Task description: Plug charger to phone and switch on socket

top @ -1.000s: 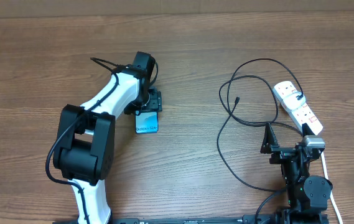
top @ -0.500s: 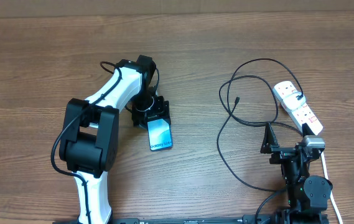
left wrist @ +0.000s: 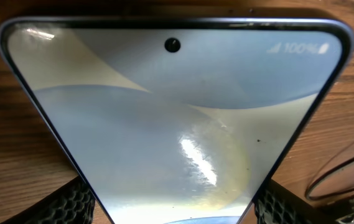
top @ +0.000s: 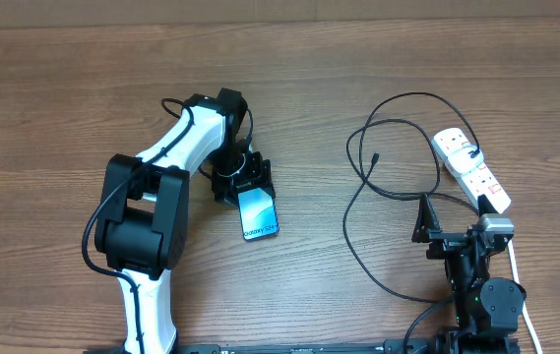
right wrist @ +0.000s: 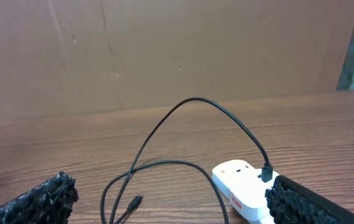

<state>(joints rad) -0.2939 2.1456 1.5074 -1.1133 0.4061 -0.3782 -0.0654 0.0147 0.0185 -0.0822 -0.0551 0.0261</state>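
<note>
Overhead: the left gripper (top: 248, 193) clamps one end of the phone (top: 260, 216), screen up, left of centre on the table (top: 63, 88); the charger (top: 398, 147) loops well to the right, beside the socket (top: 471, 169).
Left wrist: the phone fills the frame between both pads (left wrist: 71, 202).
Right wrist: the right gripper (right wrist: 170, 186) stands wide and empty; socket and charger lie ahead.

Wood-grain table (top: 53, 88) right across. On the right the white power strip (top: 471, 169) lies angled, with the black charger cable (right wrist: 192, 99) looping over the boards beside it, connector tip (top: 373, 157) lying free. The phone (top: 258, 214) is left of centre, well apart; whether it rests on the wood is unclear.
</note>
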